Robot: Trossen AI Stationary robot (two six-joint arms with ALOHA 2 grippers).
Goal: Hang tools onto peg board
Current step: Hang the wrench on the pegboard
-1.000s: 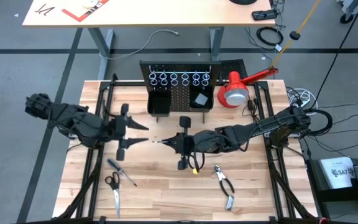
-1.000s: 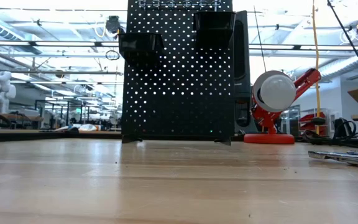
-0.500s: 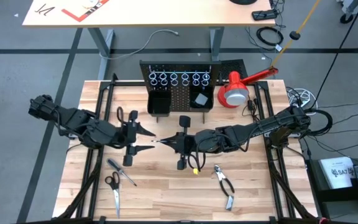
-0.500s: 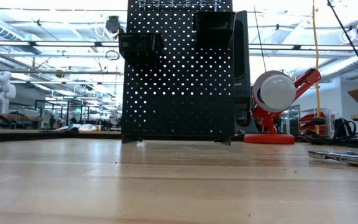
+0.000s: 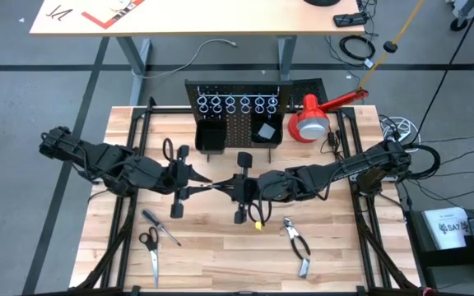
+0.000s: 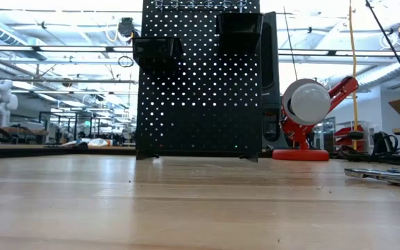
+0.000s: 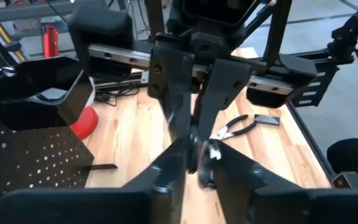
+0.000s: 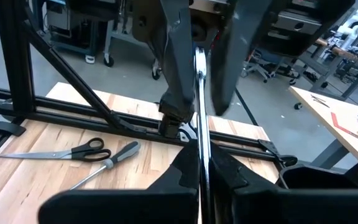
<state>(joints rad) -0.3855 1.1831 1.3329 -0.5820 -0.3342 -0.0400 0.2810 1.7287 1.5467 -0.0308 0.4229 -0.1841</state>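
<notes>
**Passing the wrench between the two grippers above the table centre**

Meeting tip to tip over the middle of the table, the left gripper and the right gripper face each other in the high view. The right gripper is clamped on a silver wrench, which projects forward from between its fingers; the right wrist view shows this clearly, while the high view shows only a thin bright line between the two tips. The left gripper's fingers stand narrow on either side of the far end of the wrench. Whether they already press on it cannot be told from any view.

Behind the wrench, the right wrist view shows black-handled scissors and a screwdriver lying flat on the wood. The high view places both near the front left of the table, beside each other. Black-handled pliers lie at the front right, also visible in the left wrist view.

The peg board stands upright at the rear centre, with a row of silver rings along its top and two black bins below. The low view shows the peg board, a red-and-white lamp to its right and part of a silver tool at the right edge, neither gripper appearing there.
</notes>
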